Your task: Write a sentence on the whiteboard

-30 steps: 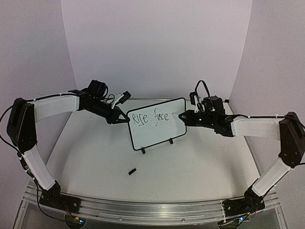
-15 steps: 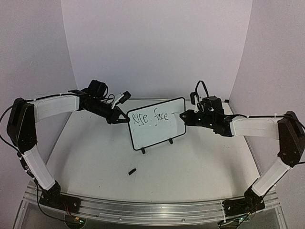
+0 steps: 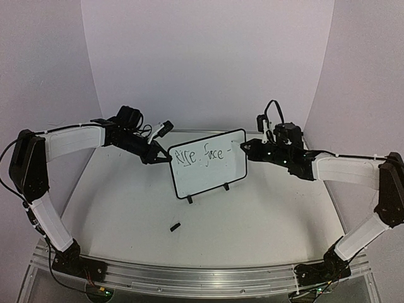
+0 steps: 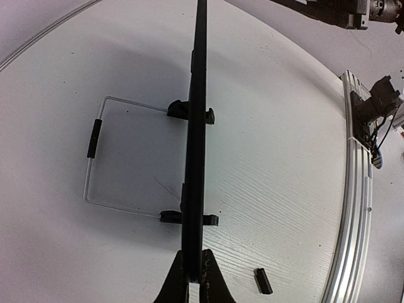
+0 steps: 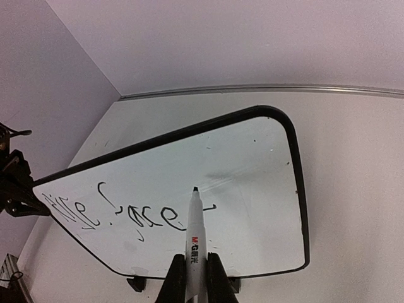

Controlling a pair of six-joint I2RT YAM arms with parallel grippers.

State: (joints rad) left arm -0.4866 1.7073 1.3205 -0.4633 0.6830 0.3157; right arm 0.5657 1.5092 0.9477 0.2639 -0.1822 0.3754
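Note:
The whiteboard point(image 3: 209, 178) stands on its two feet at the table's middle, seen edge-on in the left wrist view point(image 4: 197, 126). My left gripper point(image 3: 165, 159) point(image 4: 194, 268) is shut on its left edge. The sentence point(image 3: 201, 154) point(image 5: 126, 211) reads roughly "Rise. face", followed by a short dash. My right gripper point(image 3: 247, 149) point(image 5: 194, 260) is shut on a white marker point(image 5: 194, 233) whose black tip sits just above that dash, close to the board; I cannot tell whether it touches.
A small black marker cap point(image 3: 175, 226) point(image 4: 263, 281) lies on the table in front of the board. A thin wire stand point(image 4: 95, 151) lies flat behind the board. The metal rail point(image 3: 202, 278) runs along the near edge, and walls close in on three sides.
My right arm has risen and swung slightly back, carrying the marker tip up from the dash after "face". My left gripper and the board have not moved.

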